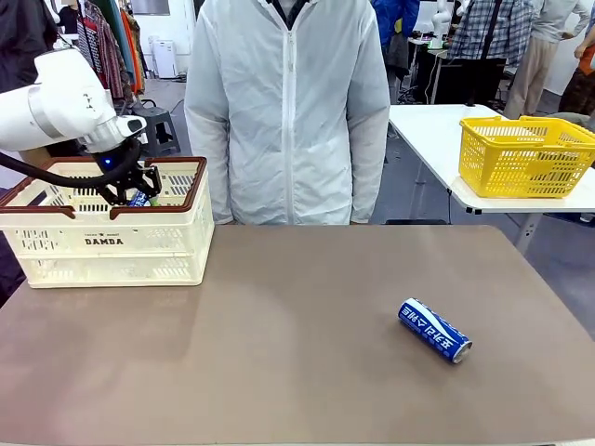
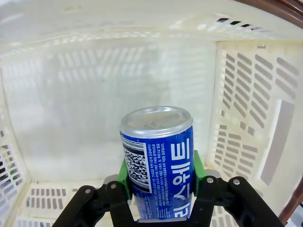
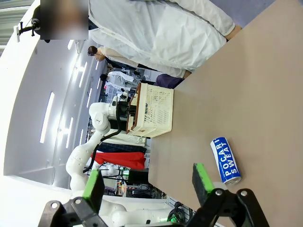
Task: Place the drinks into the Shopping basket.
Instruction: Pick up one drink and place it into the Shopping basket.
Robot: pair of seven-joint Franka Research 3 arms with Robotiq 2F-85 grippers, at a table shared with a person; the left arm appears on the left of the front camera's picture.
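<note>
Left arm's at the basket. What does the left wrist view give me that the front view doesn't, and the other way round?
Left wrist view: the left gripper shut on a blue can, green pads on both its sides, the slotted inner walls of the Shopping basket around it. Front view: a second blue can lying on its side on the table, right of the middle; a person in a white jacket at the far side; a yellow basket on another table. Both: the gripper with its can at the cream basket.

Blue, white-lettered, silver-topped can point(image 2: 158, 161) between left claw point(image 2: 161, 171) and its green pads point(image 2: 124, 171); cream, slot-patterned basket point(image 2: 246, 94), dark brown rim, around that claw.
</note>
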